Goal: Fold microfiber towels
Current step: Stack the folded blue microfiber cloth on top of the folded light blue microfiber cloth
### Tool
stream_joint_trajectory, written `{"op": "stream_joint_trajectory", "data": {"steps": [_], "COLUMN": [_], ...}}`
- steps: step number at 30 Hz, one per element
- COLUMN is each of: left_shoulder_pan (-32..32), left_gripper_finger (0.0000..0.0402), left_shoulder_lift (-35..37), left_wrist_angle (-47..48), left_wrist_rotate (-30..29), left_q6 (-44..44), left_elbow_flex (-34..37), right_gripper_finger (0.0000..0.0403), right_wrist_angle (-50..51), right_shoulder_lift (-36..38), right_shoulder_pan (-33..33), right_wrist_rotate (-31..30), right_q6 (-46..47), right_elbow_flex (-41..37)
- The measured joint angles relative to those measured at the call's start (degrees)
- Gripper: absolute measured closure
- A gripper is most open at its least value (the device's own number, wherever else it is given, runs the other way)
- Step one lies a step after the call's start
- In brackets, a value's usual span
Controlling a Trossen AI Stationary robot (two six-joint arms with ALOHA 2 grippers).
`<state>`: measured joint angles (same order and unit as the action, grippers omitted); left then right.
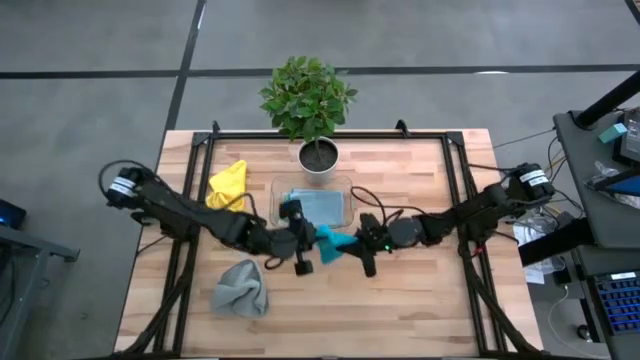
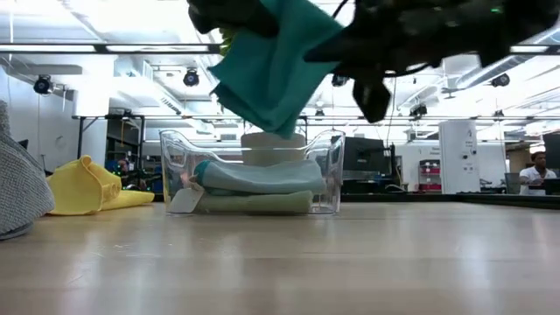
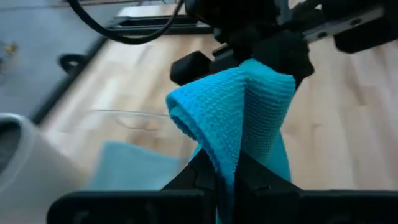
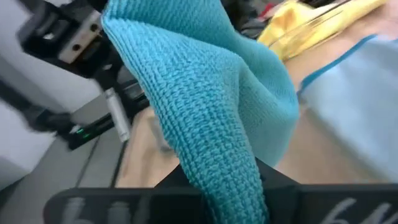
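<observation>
A teal towel (image 1: pixel 335 243) hangs in the air over the table's middle, between my two grippers. My left gripper (image 1: pixel 305 242) is shut on its left end and my right gripper (image 1: pixel 358 246) on its right end. A yellow towel (image 1: pixel 228 186) lies crumpled at the far left, and a grey towel (image 1: pixel 240 288) lies bunched at the near left. A light blue towel (image 2: pixel 258 175) rests folded on top of a sage green towel (image 2: pixel 254 201) inside the clear tray (image 2: pixel 325 149). My left gripper pinches a folded-over part of the teal towel (image 3: pixel 231 152) between its two fingers, several layers thick. The cloth bulges out beyond the fingers. The towel is lifted clear of the table (image 2: pixel 271 79). My right gripper pinches the teal towel's other end (image 4: pixel 214 158) between its two fingers, coming level from the table's right. The cloth spreads out beyond the fingertips; one layer or several, I cannot tell. The towel sags between the two grippers.
A potted plant (image 1: pixel 318 150) stands at the far middle, just behind the clear tray (image 1: pixel 350 200). Black frame rails (image 1: pixel 455 190) run along the table's left, right and far sides. Bare wood (image 1: pixel 420 300) lies at the near right.
</observation>
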<state>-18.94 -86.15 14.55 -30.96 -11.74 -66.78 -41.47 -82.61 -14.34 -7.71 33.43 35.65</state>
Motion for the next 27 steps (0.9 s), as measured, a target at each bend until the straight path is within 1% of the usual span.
{"op": "stream_joint_trajectory", "data": {"steps": [3, 8, 11, 13, 17, 19, 25, 27], "left_shoulder_pan": [2.8, 8.4, 12.2, 14.9, 19.5, 21.5, 25.9, 26.7], "left_gripper_finger": [0.0401, 0.0401, 0.0401, 0.0401, 0.0401, 0.0401, 0.0401, 0.0401], "left_shoulder_lift": [2.6, 5.5, 5.8, 5.8, 5.6, 5.6, 5.3, 4.9], "left_wrist_angle": [2.7, 8.4, 10.4, 13.4, 16.4, 16.8, 16.8, 17.7], "left_wrist_rotate": [0.9, 5.4, 9.3, 12.2, 15.3, 16.4, 23.1, 23.7], "left_q6": [4.0, 8.4, 11.9, 13.8, 18.1, 20.4, 25.4, 26.1], "left_elbow_flex": [0.0, 0.0, -0.1, -0.7, -2.0, -2.0, -1.6, -1.4], "right_gripper_finger": [0.0390, 0.0390, 0.0390, 0.0390, 0.0390, 0.0390, 0.0390, 0.0390], "right_wrist_angle": [3.0, 3.6, 3.1, 3.0, 3.0, 4.1, 9.3, 11.6], "right_shoulder_lift": [-0.6, -4.5, -7.0, -8.7, -12.1, -13.9, -18.1, -18.7], "right_shoulder_pan": [2.8, 5.9, 7.4, 8.5, 10.3, 11.0, 11.8, 11.8], "right_wrist_rotate": [0.0, -0.2, -1.4, -1.7, -1.9, -2.0, -2.2, -2.5], "right_q6": [-0.4, -1.5, -2.2, -2.9, -2.8, -2.1, -2.9, -3.9], "right_elbow_flex": [2.7, 6.7, 9.0, 10.9, 14.2, 15.7, 21.3, 23.0]}}
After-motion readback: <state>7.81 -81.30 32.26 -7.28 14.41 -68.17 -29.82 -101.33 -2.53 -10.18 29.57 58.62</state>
